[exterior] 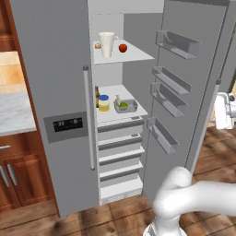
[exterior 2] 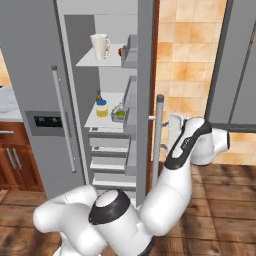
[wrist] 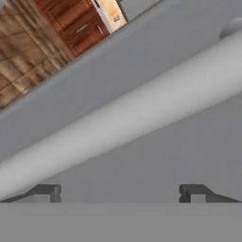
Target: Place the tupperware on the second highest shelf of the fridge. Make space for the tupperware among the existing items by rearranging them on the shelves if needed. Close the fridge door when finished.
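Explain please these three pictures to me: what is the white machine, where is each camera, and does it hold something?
The white machine is a robot arm on a driving base, in a simulated kitchen. Two cameras ride on the base, behind the arm to its left and right; the third sits on the hand.

The fridge stands with its right door open. One shelf carries a white jug and a red fruit; the shelf below carries a yellow jar with blue lid and a clear container.

The end effector is open beside the door's bar handle, holding nothing.
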